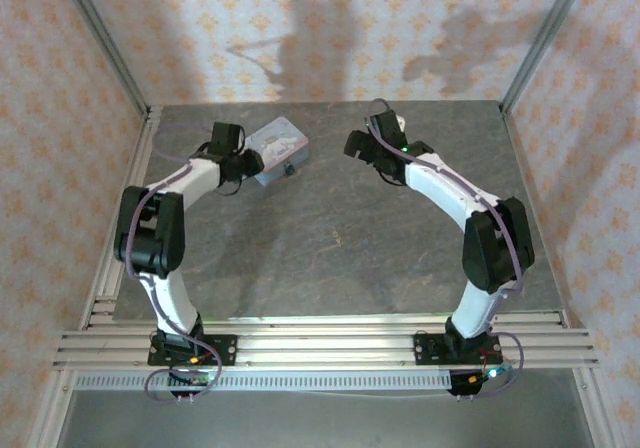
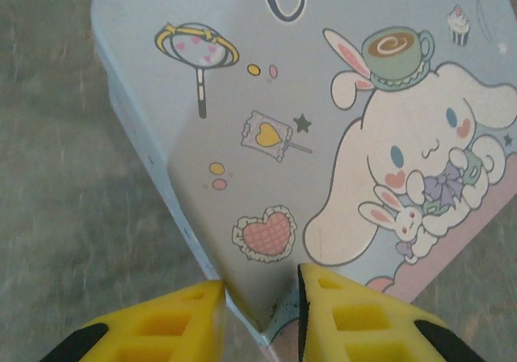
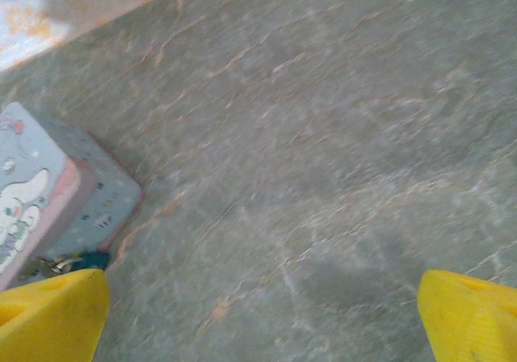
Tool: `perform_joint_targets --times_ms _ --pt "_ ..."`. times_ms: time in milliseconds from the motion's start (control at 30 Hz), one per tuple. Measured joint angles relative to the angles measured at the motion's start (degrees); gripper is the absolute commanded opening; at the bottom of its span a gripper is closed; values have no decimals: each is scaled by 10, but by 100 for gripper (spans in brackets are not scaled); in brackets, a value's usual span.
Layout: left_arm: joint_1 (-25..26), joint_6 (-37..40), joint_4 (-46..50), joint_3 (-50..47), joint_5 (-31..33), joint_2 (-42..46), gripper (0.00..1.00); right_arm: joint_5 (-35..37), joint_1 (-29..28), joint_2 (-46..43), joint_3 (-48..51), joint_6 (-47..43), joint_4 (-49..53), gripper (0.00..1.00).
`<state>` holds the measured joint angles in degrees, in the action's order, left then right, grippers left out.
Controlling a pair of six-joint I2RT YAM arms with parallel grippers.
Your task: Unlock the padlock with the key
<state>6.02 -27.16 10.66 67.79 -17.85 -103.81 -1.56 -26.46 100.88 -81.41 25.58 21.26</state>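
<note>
The tiny teal padlock (image 3: 94, 259), with a small gold-coloured bit on its left end, hangs from the latch on the side of the pale-blue cartoon tin (image 3: 32, 188). In the top view the padlock (image 1: 290, 171) is a dark speck at the tin's (image 1: 281, 145) near edge. My left gripper (image 2: 258, 317) has its yellow fingers (image 2: 161, 326) closed in on one corner of the tin's lid (image 2: 266, 136); it sits at the tin's left end (image 1: 247, 165). My right gripper (image 3: 258, 322) hangs open over bare table, right of the tin (image 1: 360, 146). I cannot make out a separate key.
The grey stone tabletop (image 1: 340, 238) is walled by patterned panels, with metal rails along its left side (image 1: 125, 218) and front (image 1: 320, 343). Bare surface stretches between the two arms and toward the front.
</note>
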Motion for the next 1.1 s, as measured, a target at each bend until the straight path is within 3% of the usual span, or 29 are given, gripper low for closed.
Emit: perform_joint_targets --times_ms 67,233,367,500,700,833,1100 --pt "0 0 -10 -45 0 36 29 -13 -12 16 -24 -10 18 97" --pt "0 -2 14 -94 10 91 46 -65 -37 120 -155 -44 44 91" --pt "-2 2 43 -87 16 96 47 -122 -55 223 -278 -68 68 84" --pt "-2 6 65 -68 11 85 47 -165 -71 294 -349 -77 88 83" --pt "0 18 74 -9 -15 31 47 -171 -78 326 -356 -77 115 81" --pt "12 24 81 47 -25 -14 47 -163 -69 327 -348 -78 113 74" --pt "72 33 109 191 -28 -121 47 -156 -16 238 -195 -79 38 66"
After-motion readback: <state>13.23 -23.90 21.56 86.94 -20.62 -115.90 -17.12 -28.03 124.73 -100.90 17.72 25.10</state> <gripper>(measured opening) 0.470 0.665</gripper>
